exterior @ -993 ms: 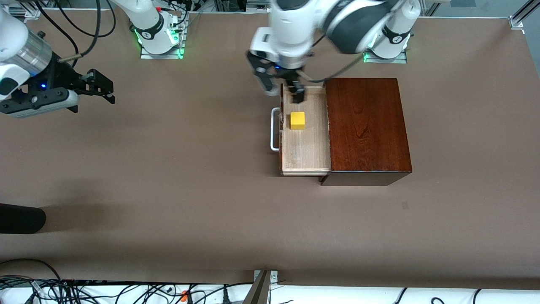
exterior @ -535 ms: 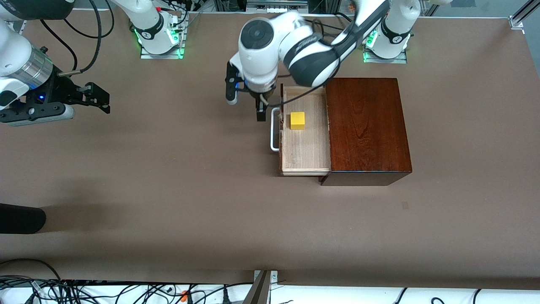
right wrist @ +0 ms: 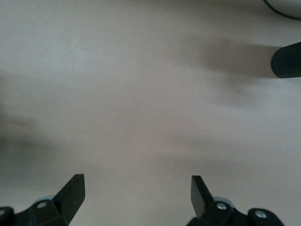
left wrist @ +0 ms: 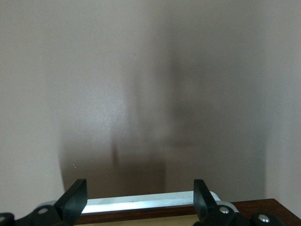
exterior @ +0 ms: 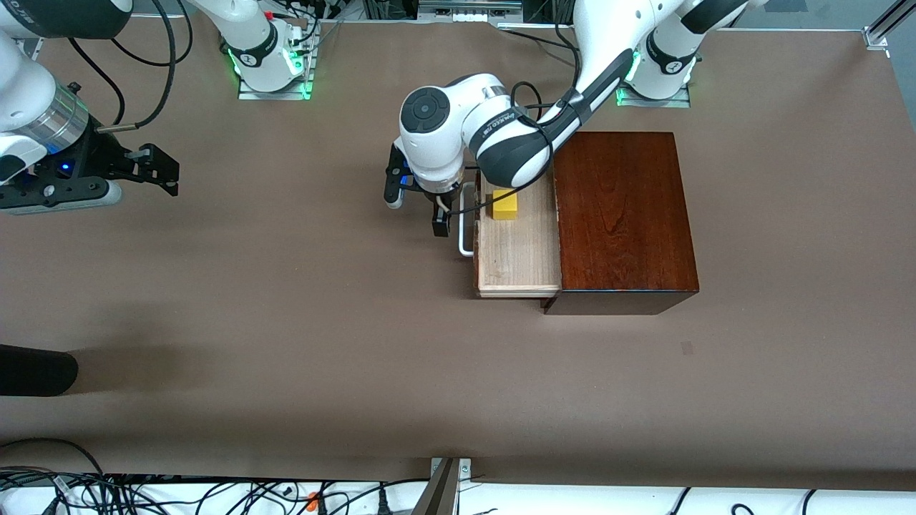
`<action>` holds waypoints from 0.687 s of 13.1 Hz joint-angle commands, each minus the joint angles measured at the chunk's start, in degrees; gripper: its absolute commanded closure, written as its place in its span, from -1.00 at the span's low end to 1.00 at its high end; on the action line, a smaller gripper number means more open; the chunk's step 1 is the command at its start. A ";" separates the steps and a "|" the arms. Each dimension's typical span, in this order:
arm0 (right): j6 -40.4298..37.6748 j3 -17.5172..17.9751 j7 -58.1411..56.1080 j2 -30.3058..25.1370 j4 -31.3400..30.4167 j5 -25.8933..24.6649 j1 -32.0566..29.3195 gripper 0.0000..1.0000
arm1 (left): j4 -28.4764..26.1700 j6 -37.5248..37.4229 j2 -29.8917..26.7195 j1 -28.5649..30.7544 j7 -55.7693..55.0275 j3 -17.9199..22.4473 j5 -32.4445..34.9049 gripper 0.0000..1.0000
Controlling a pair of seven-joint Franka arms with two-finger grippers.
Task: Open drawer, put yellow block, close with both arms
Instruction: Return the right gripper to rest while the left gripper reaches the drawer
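The drawer (exterior: 519,250) stands pulled out of the dark mahogany box (exterior: 622,214). The yellow block (exterior: 504,207) lies in it, partly hidden under the left arm. My left gripper (exterior: 416,209) is open and empty, low in front of the drawer, beside the white handle (exterior: 465,243). In the left wrist view the handle (left wrist: 150,203) and the dark drawer front (left wrist: 141,217) lie between the open fingers of the left gripper (left wrist: 139,188). My right gripper (exterior: 163,170) is open and empty over bare table at the right arm's end and also shows in the right wrist view (right wrist: 137,183).
A black rounded object (exterior: 36,370) lies at the table's edge toward the right arm's end; it also shows in the right wrist view (right wrist: 287,59). Cables (exterior: 143,493) run along the table's near edge. The arm bases (exterior: 268,64) stand at the table's robot edge.
My left gripper has left the space over the drawer, turned and come down in front of the drawer by its handle. The block stayed in the drawer. My right gripper has drifted slightly outward.
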 commanded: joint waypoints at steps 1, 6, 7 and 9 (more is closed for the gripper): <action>-1.44 0.26 0.46 0.38 1.33 -0.26 0.27 -1.00 | 0.04 -1.00 -0.19 -0.32 1.29 0.22 1.59 -1.00; -1.89 0.17 0.02 0.47 1.42 -0.79 0.00 -1.00 | -2.34 -6.10 -1.68 1.35 0.68 0.13 1.41 -1.00; -1.89 0.17 0.20 0.47 1.42 -0.62 0.00 -1.00 | -2.52 -7.32 -2.12 1.52 0.50 0.13 1.41 -1.00; -1.89 0.17 0.37 0.47 1.68 -0.27 0.18 -1.00 | -3.39 -8.73 -3.35 2.22 0.32 0.13 1.41 -1.00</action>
